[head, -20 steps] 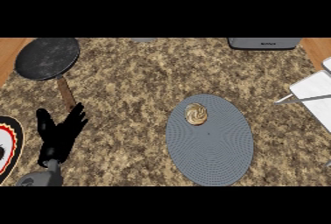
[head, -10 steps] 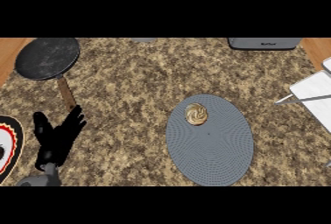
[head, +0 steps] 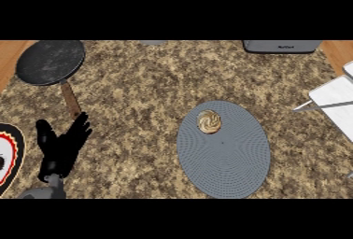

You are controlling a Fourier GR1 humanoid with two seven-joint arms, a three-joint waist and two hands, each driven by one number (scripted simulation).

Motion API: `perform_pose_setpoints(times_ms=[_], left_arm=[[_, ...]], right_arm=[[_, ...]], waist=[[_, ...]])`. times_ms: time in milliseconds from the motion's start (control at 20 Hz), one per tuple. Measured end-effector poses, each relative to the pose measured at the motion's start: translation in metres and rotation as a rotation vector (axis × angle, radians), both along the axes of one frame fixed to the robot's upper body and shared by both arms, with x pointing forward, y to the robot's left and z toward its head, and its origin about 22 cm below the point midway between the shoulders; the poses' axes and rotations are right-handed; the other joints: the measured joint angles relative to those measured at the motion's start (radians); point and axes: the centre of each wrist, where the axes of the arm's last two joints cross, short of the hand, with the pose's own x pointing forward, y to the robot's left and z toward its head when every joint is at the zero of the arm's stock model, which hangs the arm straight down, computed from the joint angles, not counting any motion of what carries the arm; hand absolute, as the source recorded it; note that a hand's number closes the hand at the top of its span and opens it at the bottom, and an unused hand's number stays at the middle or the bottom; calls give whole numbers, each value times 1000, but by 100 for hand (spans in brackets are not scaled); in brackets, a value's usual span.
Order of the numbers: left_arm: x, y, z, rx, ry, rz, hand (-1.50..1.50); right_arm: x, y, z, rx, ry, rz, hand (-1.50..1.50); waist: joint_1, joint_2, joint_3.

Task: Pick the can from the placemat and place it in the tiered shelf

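Observation:
A grey oval placemat lies on the speckled counter, right of centre. On its upper left part stands the can, seen from above as a small round top with a brown and cream swirl. The white tiered shelf shows partly at the right edge. My left hand rests open at the lower left, fingers pointing up, far left of the can. My right hand is not in view.
A black frying pan with a brown handle sits at the upper left, its handle ending just above my left hand. A plate with a dark patterned rim is cut off at the left edge. A grey appliance stands at the top right.
My left hand has barely moved. Everything else stays where it was.

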Motion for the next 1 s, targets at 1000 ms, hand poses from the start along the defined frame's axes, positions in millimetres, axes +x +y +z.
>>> perform_pose_setpoints(times_ms=[1000], left_arm=[[4,4,-1,3,-6,0,0]], right_arm=[[-52,-18,38,106,-678,-121,-150]], waist=[[-4,0,2]])
